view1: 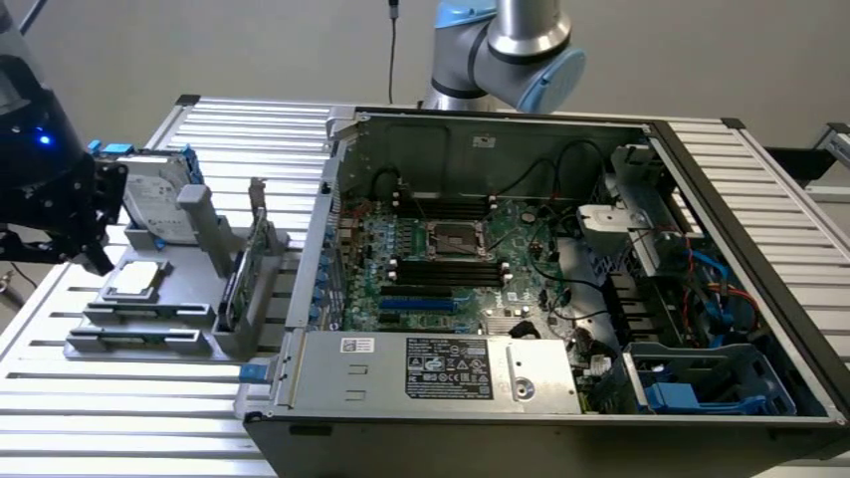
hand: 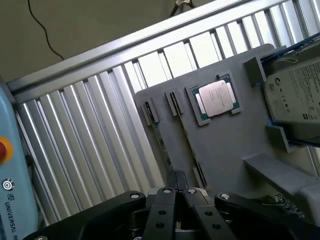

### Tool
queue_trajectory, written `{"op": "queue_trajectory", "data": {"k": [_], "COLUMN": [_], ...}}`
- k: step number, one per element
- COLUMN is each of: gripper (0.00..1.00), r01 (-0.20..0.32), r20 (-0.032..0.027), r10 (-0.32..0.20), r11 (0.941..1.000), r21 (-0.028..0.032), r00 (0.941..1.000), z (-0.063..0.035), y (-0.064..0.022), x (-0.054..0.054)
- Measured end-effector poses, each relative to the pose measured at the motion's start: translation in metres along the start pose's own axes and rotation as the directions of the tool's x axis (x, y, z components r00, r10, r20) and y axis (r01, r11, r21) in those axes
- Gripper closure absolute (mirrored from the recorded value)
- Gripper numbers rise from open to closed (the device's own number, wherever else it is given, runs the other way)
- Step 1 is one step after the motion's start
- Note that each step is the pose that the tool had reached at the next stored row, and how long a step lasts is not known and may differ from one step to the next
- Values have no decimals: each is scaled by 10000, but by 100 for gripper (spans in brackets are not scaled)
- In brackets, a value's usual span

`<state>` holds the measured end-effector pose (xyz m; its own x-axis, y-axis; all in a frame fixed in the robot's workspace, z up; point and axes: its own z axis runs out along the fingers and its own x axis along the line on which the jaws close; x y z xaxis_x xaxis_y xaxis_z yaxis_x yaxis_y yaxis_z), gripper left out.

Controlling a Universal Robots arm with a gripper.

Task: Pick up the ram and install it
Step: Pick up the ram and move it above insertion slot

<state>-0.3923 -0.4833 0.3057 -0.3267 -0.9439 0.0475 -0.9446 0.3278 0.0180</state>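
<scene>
Over grey tray [hand: 225, 145]: pincer [hand: 177, 176] tips together by ram [hand: 159, 142]; blue teach pendant [hand: 12, 120] reads "UNIVERSAL R".

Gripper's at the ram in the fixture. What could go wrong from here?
1. The ram stands on edge in a narrow slot of the gray fixture. With the gripper near one end, it may tilt and bind.
2. The CPU lies close beside that slot, so sideways drift could strike it.
</scene>
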Motion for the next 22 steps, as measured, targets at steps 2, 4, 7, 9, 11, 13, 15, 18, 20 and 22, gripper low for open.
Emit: {"op": "queue_trajectory", "data": {"k": [2,4,7,9,11,13,15,18,20,22], "gripper": [89,89,89,89,89,89,89,83,76,70], "r01": [374,731,1266,1636,1985,2241,2331,2379,2416,2455], "r20": [1,0,-4,-8,-10,29,128,189,195,197], "r10": [-374,-731,-1266,-1637,-1985,-2242,-2336,-2386,-2423,-2463], "r11": [9993,9973,9919,9864,9798,9742,9719,9707,9698,9688], "r21": [41,80,139,180,227,274,323,341,344,345], "r00": [9993,9973,9920,9865,9801,9745,9722,9709,9700,9690], "z": [9,19,32,42,56,66,77,103,131,167], "y": [0,0,0,-1,-1,-1,7,19,24,21], "x": [-1,-1,-2,-2,-3,-3,0,11,23,38]}}
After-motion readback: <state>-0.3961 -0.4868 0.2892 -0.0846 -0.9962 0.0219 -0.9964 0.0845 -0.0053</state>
